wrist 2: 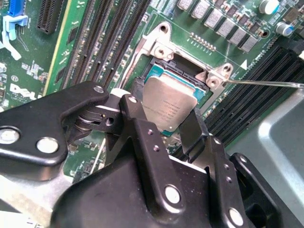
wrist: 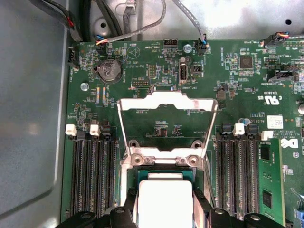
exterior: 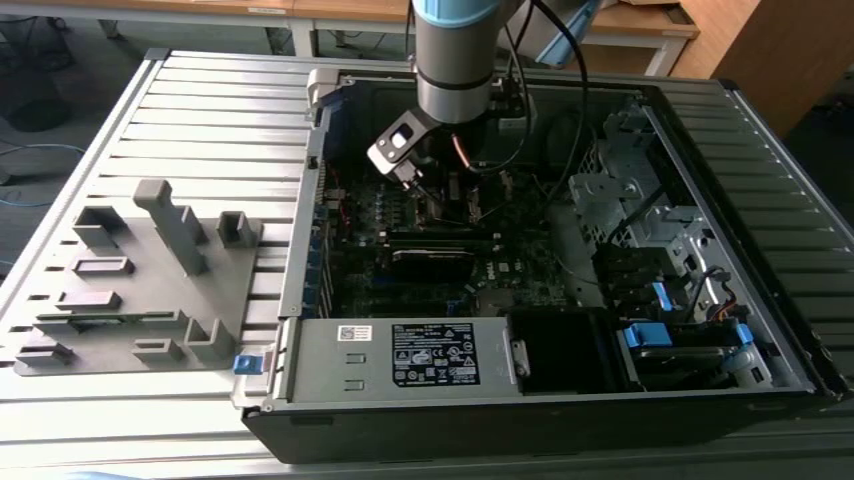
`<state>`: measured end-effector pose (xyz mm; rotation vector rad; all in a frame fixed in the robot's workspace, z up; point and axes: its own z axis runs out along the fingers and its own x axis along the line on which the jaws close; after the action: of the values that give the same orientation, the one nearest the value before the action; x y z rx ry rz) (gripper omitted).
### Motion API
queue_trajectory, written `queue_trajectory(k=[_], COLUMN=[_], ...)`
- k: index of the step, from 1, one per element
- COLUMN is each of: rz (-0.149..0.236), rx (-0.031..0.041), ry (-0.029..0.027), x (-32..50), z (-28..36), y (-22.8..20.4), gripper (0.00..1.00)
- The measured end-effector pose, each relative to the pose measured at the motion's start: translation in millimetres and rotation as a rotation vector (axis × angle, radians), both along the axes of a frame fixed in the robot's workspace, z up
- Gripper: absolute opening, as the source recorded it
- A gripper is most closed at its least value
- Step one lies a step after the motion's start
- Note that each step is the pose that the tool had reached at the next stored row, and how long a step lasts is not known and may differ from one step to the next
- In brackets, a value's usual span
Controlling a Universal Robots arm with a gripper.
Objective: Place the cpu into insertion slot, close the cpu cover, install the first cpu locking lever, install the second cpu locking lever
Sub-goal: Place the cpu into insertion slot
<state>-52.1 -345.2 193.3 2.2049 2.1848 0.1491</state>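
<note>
My gripper (wrist 2: 166,116) is shut on the cpu (wrist 2: 168,107), a flat silvery square chip held by two opposite edges between the black fingers (wrist 2: 135,111). The cpu hangs just over the insertion slot (wrist 2: 190,78), covering most of it; I cannot tell whether it touches. In the first wrist view the cpu (wrist: 164,199) sits at the slot's silvery rim (wrist: 164,159), and the cpu cover (wrist: 166,100) is swung open, lying back over the green board. A thin locking lever (wrist 2: 266,84) sticks out sideways from the slot. In the exterior view the gripper (exterior: 420,188) reaches down into the open computer case.
Long black memory slots (wrist: 92,175) flank the insertion slot on both sides. Loose cables (wrist: 137,28) hang by the board's edge. The computer case (exterior: 534,400) lies open on a slatted grey table, with a grey parts fixture (exterior: 134,280) at the exterior view's left.
</note>
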Motion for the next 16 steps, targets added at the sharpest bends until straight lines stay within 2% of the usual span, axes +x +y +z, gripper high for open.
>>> queue_trajectory(k=[16], rz=[0.000], rx=[-0.0003], ry=[0.0001], x=[0.0], z=[-1.8], y=[-0.1], gripper=[0.54])
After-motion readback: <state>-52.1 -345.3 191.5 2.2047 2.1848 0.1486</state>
